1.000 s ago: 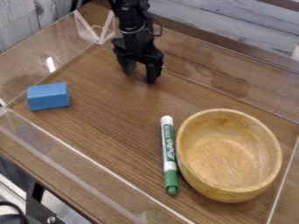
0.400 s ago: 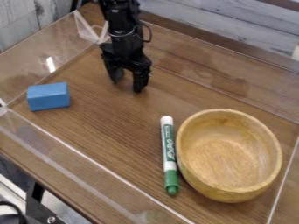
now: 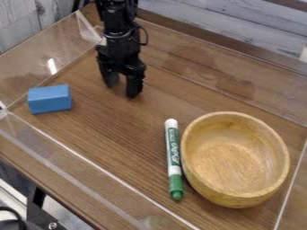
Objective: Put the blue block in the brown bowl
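in the camera view, which is the only one we have, we see the blue block (image 3: 50, 99) lying on the table (image 3: 114, 153), close to its left edge as we look, and nothing holds it. it lies with its broad face up, so we think it will not roll or tip by itself. the brown bowl (image 3: 234, 159) stands near the right edge, toward the near right corner, upright and with its mouth to the ceiling; in this way it is ready to receive the block from above. the green-and-white marker (image 3: 175, 159) lies just beside the bowl, on the side of the block, perhaps only as another object and not for our task.

the gripper (image 3: 124, 87) is at the far part of the table, between the block and the far edge, pointing down. its jaws are released and we see no object in them, which is reasonable, because the block must still be taken. we judge that the step in hand is the approach, and the task is at its beginning. next, the gripper should come over the block and go down around it. if it comes badly centred, we fear it could push the block toward the left edge.
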Controlling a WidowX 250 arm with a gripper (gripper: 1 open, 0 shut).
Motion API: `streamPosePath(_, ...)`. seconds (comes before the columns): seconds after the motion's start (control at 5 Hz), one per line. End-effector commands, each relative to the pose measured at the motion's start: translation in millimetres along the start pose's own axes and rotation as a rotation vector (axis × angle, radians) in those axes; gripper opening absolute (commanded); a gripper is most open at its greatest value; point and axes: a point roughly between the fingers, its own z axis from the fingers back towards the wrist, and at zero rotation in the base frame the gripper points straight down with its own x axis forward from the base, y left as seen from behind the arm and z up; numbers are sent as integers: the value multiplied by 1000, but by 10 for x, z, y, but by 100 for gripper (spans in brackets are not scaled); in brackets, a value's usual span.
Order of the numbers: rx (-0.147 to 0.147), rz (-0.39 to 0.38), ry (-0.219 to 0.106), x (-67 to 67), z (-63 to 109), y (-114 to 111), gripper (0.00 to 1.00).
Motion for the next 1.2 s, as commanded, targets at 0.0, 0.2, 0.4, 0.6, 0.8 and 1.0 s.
streamPosePath(0.0, 44, -16, -50, -6, 257, 102, 100)
streamPosePath(0.2, 52, -30, -40, -63, 297, 142, 100)
streamPosePath(0.4, 58, -44, -29, -120, 337, 163, 100)
streamPosePath(0.6, 62, -60, -16, -175, 368, 174, 100)
streamPosePath(0.8, 65, -82, -5, -239, 398, 188, 100)
streamPosePath(1.0, 70, -109, 3, -306, 437, 204, 100)
